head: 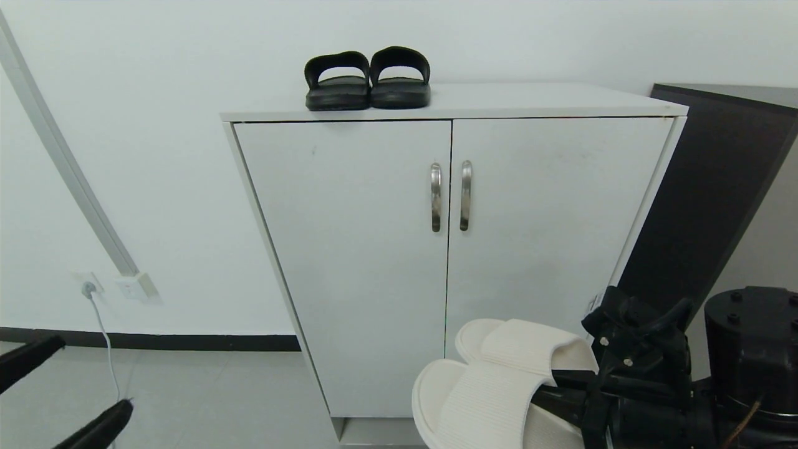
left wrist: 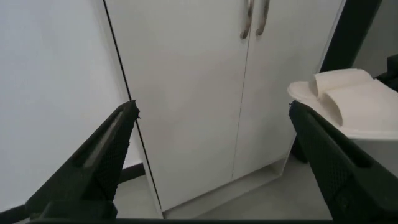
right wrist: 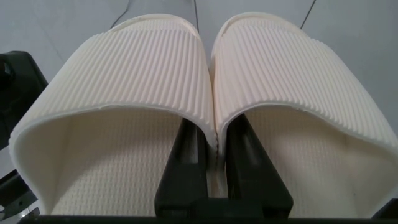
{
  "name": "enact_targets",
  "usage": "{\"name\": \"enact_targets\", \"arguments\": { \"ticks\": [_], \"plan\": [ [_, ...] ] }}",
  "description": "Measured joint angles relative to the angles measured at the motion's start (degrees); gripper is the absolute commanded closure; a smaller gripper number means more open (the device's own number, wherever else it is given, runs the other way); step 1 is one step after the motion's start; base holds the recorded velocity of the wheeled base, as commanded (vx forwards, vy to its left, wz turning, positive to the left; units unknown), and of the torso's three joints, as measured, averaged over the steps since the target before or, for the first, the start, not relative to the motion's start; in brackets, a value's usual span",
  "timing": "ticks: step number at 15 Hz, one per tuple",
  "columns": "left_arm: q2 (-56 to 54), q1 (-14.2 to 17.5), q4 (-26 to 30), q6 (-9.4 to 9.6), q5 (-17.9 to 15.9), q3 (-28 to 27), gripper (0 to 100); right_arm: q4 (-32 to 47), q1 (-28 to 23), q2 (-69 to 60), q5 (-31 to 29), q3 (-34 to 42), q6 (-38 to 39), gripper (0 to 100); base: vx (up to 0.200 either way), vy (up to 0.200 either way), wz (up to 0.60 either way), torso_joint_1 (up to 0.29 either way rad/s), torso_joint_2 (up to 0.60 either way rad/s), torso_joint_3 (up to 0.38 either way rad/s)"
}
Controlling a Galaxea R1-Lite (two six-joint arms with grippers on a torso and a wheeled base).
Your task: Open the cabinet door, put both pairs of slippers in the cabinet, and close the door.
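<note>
White slippers [right wrist: 124, 81] clamped in right pincer [right wrist: 214, 152]; cabinet [head: 349, 262] shut

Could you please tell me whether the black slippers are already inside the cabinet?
No, the black slippers sit side by side on top of the cabinet, which is shut.

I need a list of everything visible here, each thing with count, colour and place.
cabinet: one, white, standing at centre, closed.
handles: two, silver, upright, mid-front of the cabinet.
black slippers: one pair, black, on top of the cabinet.
white slippers: one pair, cream white, low before the cabinet.
wall sockets: two, white, left of the cabinet.
dark furniture: one, brown-black, right of the cabinet.
left end effector: one, black, open, low left.
right end effector: one, black, shut on the white slippers.
</note>
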Motion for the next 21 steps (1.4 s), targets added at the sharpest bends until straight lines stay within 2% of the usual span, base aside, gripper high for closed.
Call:
{"name": "enact_targets", "arguments": {
  "ticks": [2,5,9,13,18,21],
  "plan": [
    [7.1,-4.0,-4.1,-0.44,0.1,-1.8,0,0.0,0.1,0.1,0.1,0.0,0.0,100,0.000,0.000,0.00,0.000,0.00,0.000],
    [17.5,-12.1,-7.2,-1.19,0.3,-7.2,0,0.0,0.1,0.2,0.1,0.0,0.0,100,0.000,0.000,0.00,0.000,0.00,0.000],
    [30.3,-20.0,-11.5,-3.36,0.5,-16.5,0,0.0,0.1,0.3,0.1,0.0,0.1,100,0.000,0.000,0.00,0.000,0.00,0.000],
    [40.7,-28.3,-12.1,-3.91,1.9,-26.7,0,-0.2,-0.3,0.6,0.1,0.3,0.3,100,0.000,0.000,0.00,0.000,0.00,0.000],
    [53.4,-35.0,-11.9,-4.10,3.2,-41.1,0,-0.4,-0.5,0.9,0.2,1.1,0.2,100,0.000,0.000,0.00,0.000,0.00,0.000],
    [61.1,-38.2,-9.3,-4.57,4.0,-49.9,0,-1.0,-0.4,0.9,0.4,1.7,0.1,100,0.000,0.000,0.00,0.000,0.00,0.000]
  ]
}}
